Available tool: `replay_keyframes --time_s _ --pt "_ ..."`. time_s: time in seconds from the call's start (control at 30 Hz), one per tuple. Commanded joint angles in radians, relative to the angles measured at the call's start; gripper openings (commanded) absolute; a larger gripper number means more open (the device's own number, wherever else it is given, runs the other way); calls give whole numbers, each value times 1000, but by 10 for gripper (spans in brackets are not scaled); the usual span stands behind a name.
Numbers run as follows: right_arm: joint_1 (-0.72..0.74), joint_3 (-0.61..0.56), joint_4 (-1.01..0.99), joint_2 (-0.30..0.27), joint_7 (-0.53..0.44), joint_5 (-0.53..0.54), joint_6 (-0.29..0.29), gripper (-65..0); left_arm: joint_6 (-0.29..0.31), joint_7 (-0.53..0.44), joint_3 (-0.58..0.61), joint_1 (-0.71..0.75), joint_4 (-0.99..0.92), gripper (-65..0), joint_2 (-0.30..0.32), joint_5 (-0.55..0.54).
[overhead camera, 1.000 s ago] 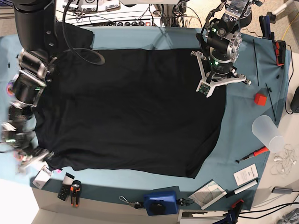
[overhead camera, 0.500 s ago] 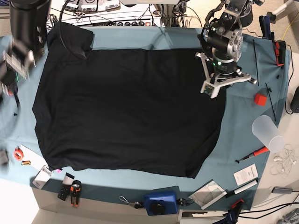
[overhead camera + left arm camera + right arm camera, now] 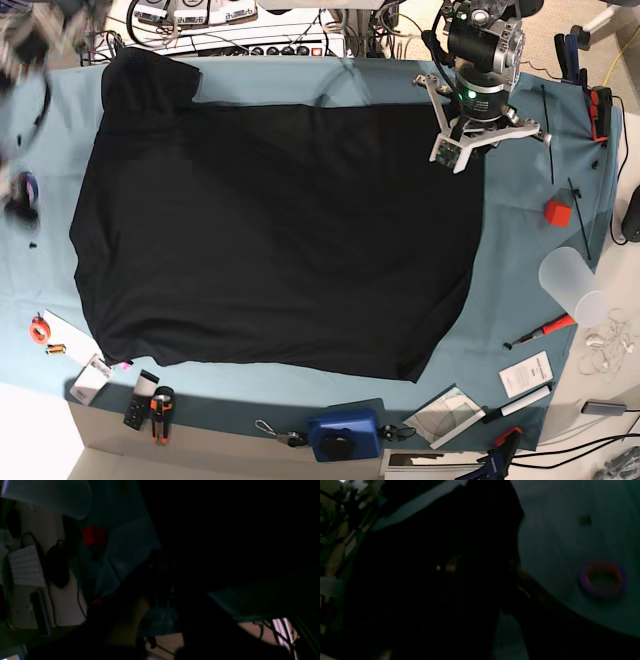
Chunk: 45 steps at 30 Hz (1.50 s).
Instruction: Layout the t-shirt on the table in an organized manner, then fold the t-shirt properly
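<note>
The left gripper (image 3: pixel 462 150) has its fingers pressed together on nothing, hovering at the far right corner of the big black cotton t-shirt (image 3: pixel 280 230). The right gripper is part open; it's a blur beyond the shirt's left edge. The shirt lies spread, plain side up, on the teal-clothed table (image 3: pixel 520 300). My worry: a sweeping arm could snag the hem, or knock the frosted plastic cup (image 3: pixel 572 285) just right of the shirt.

clutter along the edges
red cube (image 3: pixel 557 212) and clear cup (image 3: pixel 573 285) by the right edge; blue box (image 3: pixel 343 434) at the front edge.
</note>
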<state>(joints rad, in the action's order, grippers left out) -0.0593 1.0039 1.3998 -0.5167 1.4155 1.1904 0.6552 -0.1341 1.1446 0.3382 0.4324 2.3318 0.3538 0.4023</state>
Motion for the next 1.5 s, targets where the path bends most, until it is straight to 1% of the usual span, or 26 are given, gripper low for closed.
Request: replay_keyframes --time_s 0.0,0.07,0.2,0.33,0.53,0.6,0.7,0.77,0.9,1.13,1.37,1.47 --pt "-29 19 15 -21 -19 58 13 -417 -5 -14 -3 0 18 -650 -2 11" --pt "-108 27 15 -8 -19 95 42 -417 -5 -15 -3 0 18 -650 -22 -16" --pt "-230 27 15 45 -19 97 43 -417 -4 -19 -3 0 18 -650 -64 -63" --pt "-303 25 15 101 -19 95 43 -417 -4 -36 -3 0 18 -650 -100 -63" --pt "-396 -14 15 153 -19 91 43 -417 -4 -46 -3 0 18 -650 -107 -63" --pt "-420 -40 15 166 -19 71 43 -417 -4 -46 -3 0 18 -650 -107 -63" --pt "-425 -53 15 188 -19 -17 43 -417 -3 -46 -3 0 18 -650 -107 -63" --pt "-425 -53 15 198 -19 -43 43 -417 2 -46 -3 0 18 -650 -107 -63" --pt "-425 -55 15 212 -19 -59 43 -417 3 -63 -3 0 18 -650 -107 -63" --pt "-426 -56 15 268 -19 -66 43 -418 3 -96 -3 0 18 -650 -107 -66" --pt "-425 -58 21 274 -19 -66 43 -419 3 -99 -3 0 18 -650 -107 -66" --pt "-426 -101 21 276 -19 -66 43 -419 3 -117 -3 0 18 -650 -107 -66"
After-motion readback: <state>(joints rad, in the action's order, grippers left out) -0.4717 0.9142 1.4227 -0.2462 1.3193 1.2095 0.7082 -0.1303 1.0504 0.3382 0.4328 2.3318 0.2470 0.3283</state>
